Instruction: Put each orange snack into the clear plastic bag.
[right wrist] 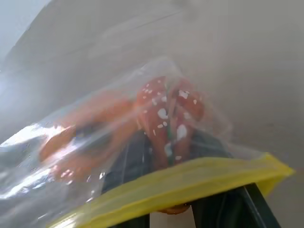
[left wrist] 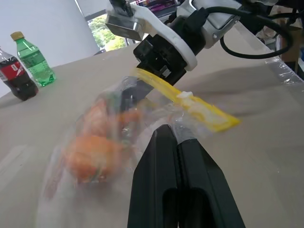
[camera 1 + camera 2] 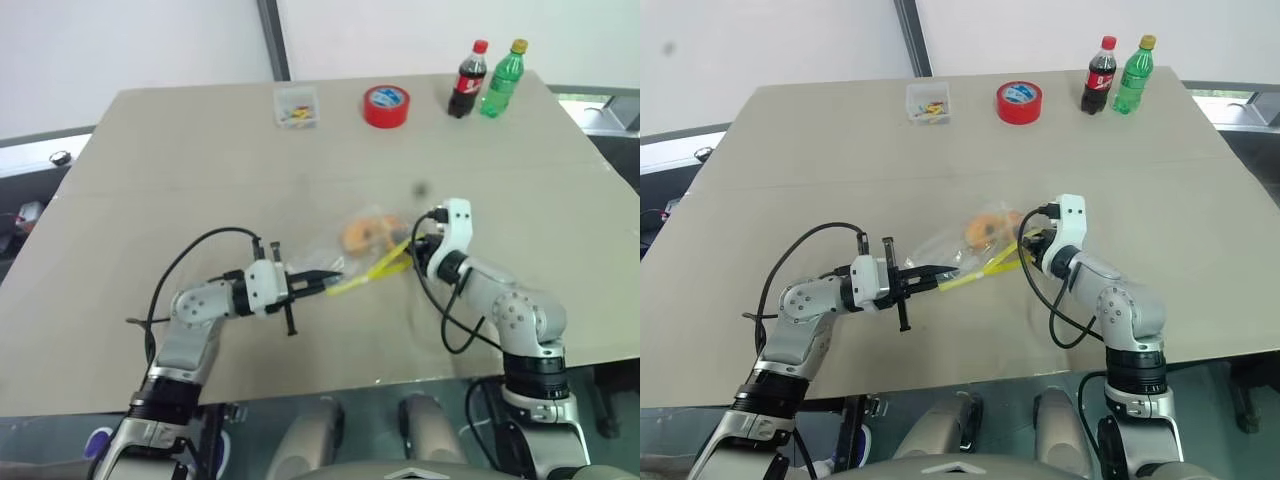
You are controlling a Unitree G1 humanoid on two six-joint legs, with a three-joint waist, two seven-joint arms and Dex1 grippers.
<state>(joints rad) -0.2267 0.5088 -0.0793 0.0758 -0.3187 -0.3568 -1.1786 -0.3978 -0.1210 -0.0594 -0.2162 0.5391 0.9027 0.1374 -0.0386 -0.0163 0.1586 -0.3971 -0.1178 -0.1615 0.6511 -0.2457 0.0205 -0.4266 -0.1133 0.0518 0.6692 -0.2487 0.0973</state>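
Clenched left gripper (image 3: 330, 283) jaws on the clear plastic bag's (image 3: 335, 245) yellow strip, right gripper (image 3: 418, 250) jaws grasping an orange snack (image 1: 168, 118) inside the mouth, above the table (image 3: 150, 160).

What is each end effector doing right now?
Left end effector: shut on the clear plastic bag near its yellow strip.
Right end effector: inside the bag's mouth, shut on an orange snack.

Even, soft daylight covers the beige tabletop (image 3: 200, 160); shadows are faint. The left wrist view is smeared by motion blur, so the speckled orange snacks (image 1: 166, 114) inside the clear plastic bag with yellow strip (image 2: 204, 111) look hazy, perhaps overlapping.
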